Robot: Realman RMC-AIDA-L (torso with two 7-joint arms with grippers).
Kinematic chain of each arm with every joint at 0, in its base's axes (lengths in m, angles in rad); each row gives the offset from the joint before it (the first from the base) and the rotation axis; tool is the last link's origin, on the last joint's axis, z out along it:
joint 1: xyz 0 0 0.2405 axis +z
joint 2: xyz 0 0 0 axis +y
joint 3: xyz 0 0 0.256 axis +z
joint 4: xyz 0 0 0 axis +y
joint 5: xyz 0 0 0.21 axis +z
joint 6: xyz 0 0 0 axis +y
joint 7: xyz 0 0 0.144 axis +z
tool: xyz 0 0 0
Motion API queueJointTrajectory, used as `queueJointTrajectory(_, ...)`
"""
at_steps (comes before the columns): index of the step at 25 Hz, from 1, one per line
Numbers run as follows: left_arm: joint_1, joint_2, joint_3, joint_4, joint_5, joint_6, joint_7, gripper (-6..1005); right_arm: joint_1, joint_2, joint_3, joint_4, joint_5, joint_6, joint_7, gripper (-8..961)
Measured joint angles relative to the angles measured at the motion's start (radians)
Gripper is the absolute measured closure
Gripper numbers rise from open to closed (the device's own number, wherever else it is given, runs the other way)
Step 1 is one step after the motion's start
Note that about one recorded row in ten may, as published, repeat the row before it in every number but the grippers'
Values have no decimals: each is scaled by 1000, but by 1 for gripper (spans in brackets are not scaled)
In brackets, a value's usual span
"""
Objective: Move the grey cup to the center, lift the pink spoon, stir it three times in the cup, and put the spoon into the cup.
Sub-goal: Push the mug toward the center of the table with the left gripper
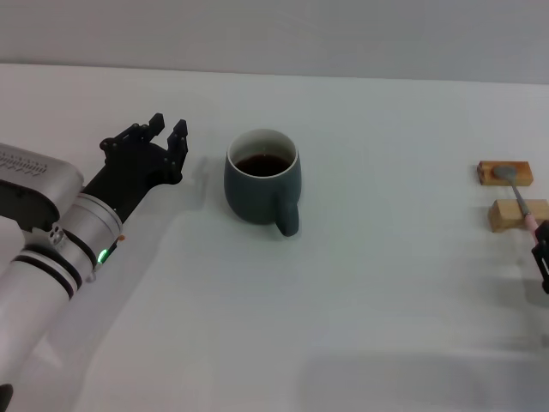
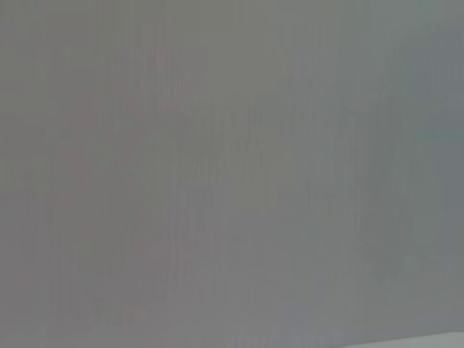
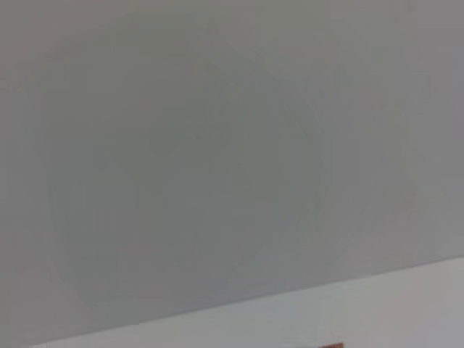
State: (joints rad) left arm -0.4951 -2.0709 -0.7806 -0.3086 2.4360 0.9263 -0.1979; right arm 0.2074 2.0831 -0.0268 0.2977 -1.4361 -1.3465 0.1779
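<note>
- Sitting upright near the middle of the white surface [image 1: 360,326]: the grey cup [image 1: 262,187], handle turned toward the robot, dark liquid showing inside; nothing touching it.
- Hovering just beside the cup on its left side: the left gripper [image 1: 161,137], fingers [image 1: 177,130] spread apart and holding nothing; risking a knock against the cup wall on any sideways drift, and a spill of the liquid.
- Lying at the far right edge: the pink spoon [image 1: 520,199], bowl resting on one of two wooden blocks [image 1: 506,173], handle crossing the other; well apart from the cup.
- Reaching in at the spoon's pink end: the right gripper [image 1: 542,257], mostly cut off by the frame edge; impossible to tell whether its fingers are parted or pinching.
- Judging the hazards: a slim handle slipping from a shallow pinch; blocks being nudged and the spoon rolling off; stirring too hard and tipping the cup.
</note>
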Motion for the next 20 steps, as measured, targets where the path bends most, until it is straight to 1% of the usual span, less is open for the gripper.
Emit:
queueJointTrajectory(9,-2,0,-2,-1,0,-12,0,686,1,0,-21,-1,0,20,3,380)
queueJointTrajectory(20,-2,0,-2,0,0,-17,0,688,-11,-1,-27,31,-19,3,4,379)
